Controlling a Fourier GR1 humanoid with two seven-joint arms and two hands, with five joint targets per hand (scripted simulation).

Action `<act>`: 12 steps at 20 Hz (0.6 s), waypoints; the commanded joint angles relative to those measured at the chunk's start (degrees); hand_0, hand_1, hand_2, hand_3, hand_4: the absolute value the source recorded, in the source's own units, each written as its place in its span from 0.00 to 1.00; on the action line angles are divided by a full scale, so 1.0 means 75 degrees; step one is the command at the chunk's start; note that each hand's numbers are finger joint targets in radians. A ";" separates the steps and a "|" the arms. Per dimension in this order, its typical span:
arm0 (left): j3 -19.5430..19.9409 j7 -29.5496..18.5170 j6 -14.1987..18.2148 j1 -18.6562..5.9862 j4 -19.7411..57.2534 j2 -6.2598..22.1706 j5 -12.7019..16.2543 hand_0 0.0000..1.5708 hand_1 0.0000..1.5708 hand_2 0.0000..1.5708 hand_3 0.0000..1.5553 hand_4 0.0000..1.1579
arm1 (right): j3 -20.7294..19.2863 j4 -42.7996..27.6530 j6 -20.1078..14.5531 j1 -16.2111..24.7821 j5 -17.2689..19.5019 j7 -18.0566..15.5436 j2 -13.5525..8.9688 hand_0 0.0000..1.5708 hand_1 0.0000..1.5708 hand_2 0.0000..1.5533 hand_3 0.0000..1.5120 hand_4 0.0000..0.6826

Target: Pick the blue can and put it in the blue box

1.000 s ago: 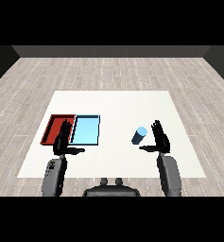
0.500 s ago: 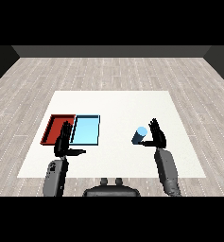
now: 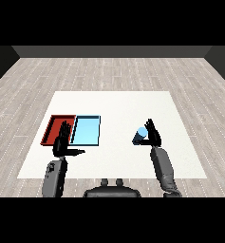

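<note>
A white worktop (image 3: 118, 102) sits on a grey plank floor (image 3: 109, 71), and everything of interest lies in its nearer half. The blue can (image 3: 139, 135) stands on the right part of the worktop, well apart from both trays, its pale blue top turned up and slightly toward the viewer. The right robot hand (image 3: 153, 134) is just beside the can on its right side, touching or nearly touching it; the fingers point up and away and look mostly straight, spread rather than wrapped round the can, so the can appears to rest on the worktop and not in a grasp. The grey right forearm (image 3: 162, 168) runs from the lower edge up to that hand.

On the left, the red tray (image 3: 51, 129) and the light blue tray (image 3: 87, 130) lie side by side, touching along their long edges, the red one further left. The light blue tray holds nothing visible inside its dark rim. The left robot hand (image 3: 63, 141) hovers over the near edge of the red tray, fingers straight and pointing away, thumb stretched out to the right toward the near corner of the light blue tray. It holds nothing. The left forearm (image 3: 54, 176) rises from the lower left.
</note>
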 commanded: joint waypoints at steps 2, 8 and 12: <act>-0.0237 -0.0503 0.0172 -0.0247 0.0641 -0.0243 -0.0375 0.00 0.00 0.00 0.00 0.00 | -0.0262 0.1191 0.0256 -0.0396 -0.0188 -0.0439 -0.0138 0.00 0.00 0.00 0.00 0.00; 0.0070 0.0298 -0.0089 0.0018 -0.0301 0.0155 0.0120 0.00 0.00 0.00 0.00 0.00 | -0.0137 0.2306 -0.0141 -0.1109 0.0006 -0.0906 0.0115 0.00 0.00 0.00 0.00 0.00; 0.0164 0.0730 0.0068 -0.0245 -0.0496 0.0183 0.0222 0.00 0.00 0.00 0.00 0.00 | -0.0084 0.2043 0.0049 -0.1050 -0.0104 -0.0701 -0.0083 0.00 0.00 0.00 0.00 0.00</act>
